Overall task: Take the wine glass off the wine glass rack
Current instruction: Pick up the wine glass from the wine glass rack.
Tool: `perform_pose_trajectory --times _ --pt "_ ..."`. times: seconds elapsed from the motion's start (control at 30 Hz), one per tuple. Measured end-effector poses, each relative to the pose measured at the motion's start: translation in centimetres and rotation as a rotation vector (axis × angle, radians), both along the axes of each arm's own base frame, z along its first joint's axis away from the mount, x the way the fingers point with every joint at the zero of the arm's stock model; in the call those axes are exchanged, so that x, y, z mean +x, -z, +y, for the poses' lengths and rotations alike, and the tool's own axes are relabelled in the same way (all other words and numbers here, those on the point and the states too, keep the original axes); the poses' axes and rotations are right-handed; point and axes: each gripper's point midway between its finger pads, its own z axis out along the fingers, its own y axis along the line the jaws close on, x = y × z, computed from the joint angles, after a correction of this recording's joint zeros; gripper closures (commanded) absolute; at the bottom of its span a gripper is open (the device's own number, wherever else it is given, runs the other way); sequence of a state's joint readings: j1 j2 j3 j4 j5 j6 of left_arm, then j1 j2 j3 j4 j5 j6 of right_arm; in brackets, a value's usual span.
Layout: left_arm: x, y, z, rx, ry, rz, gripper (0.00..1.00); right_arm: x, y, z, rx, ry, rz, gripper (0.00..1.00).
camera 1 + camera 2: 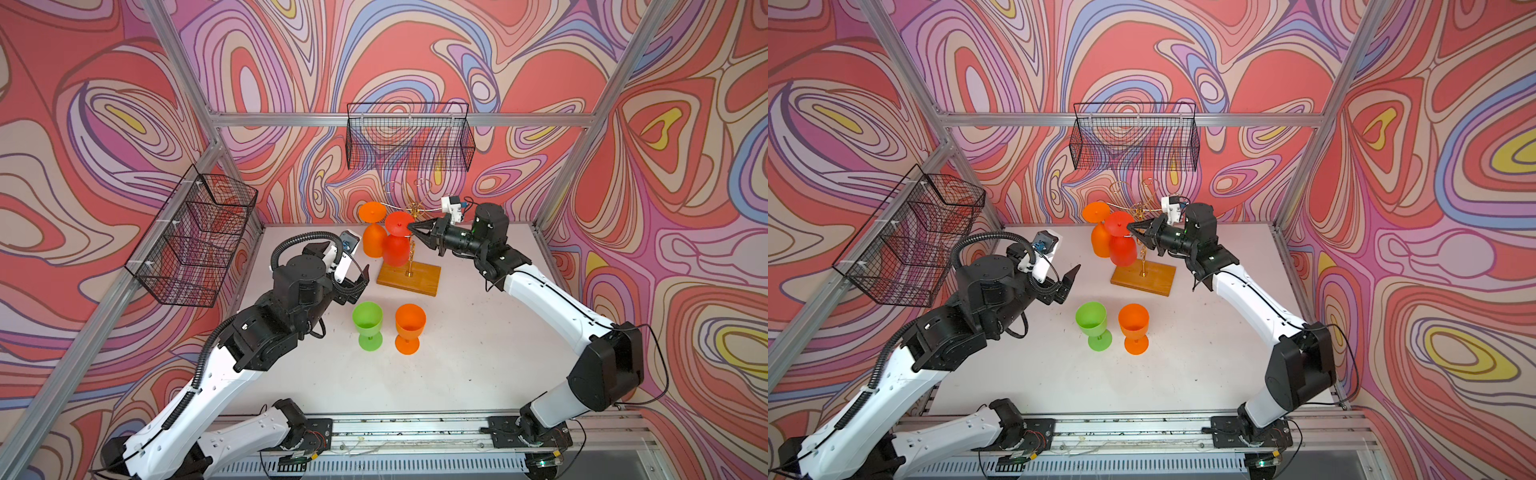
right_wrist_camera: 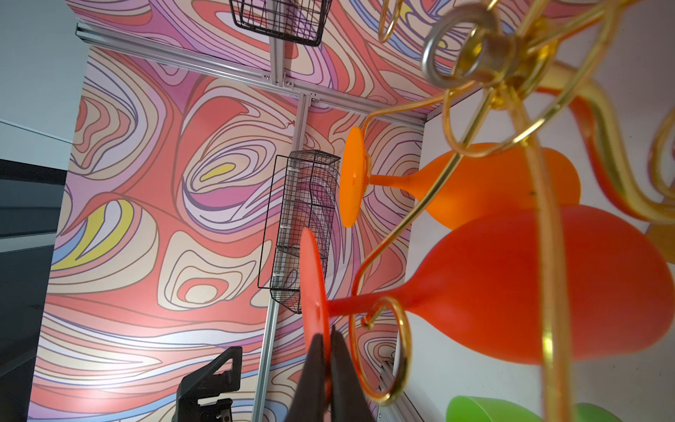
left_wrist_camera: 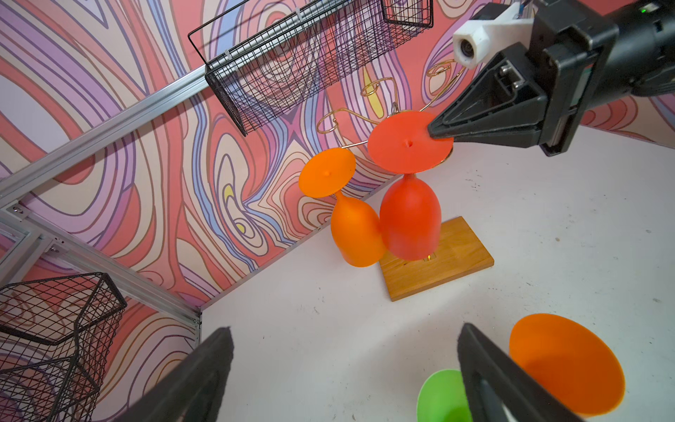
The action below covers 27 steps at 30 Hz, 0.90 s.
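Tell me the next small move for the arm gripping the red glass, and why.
The right gripper is shut on the foot rim of the red wine glass, whose stem hangs in a gold curl of the wine glass rack. With the hanging orange glass close beside, I would probably ease the foot slowly outward along that wire arm, away from the post.

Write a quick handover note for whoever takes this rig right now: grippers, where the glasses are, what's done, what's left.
Grippers: right gripper shut on the foot of the red wine glass; left gripper open, empty, over the table.
Things: the red wine glass hangs upside down on the wine glass rack, beside the hanging orange glass.
Done: green glass and upright orange glass stand on the table.
Left: slide the red wine glass off its arm and set it down; then probably the hanging orange glass.
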<state>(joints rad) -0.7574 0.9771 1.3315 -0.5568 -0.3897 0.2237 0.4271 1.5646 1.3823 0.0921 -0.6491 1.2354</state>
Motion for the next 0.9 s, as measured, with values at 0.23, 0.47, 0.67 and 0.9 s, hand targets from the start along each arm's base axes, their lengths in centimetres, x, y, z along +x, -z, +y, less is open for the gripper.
perform_pose_trajectory --times 0.23,0.47,0.67,0.9 --pt "0.0 0.0 -0.1 -0.001 0.008 0.002 0.05 0.1 -0.2 -0.8 -0.013 0.055 0.010 1.00" --pt "-0.1 0.1 -0.3 -0.003 0.016 0.005 0.05 0.2 -1.0 -1.3 -0.003 0.095 0.008 1.00" --pt "0.0 0.1 -0.3 -0.003 0.017 0.006 0.05 0.4 -0.6 -1.5 -0.009 0.117 0.024 1.00" --pt "0.0 0.2 -0.3 -0.002 0.017 0.007 0.04 0.3 -0.8 -1.9 -0.017 0.146 0.031 1.00"
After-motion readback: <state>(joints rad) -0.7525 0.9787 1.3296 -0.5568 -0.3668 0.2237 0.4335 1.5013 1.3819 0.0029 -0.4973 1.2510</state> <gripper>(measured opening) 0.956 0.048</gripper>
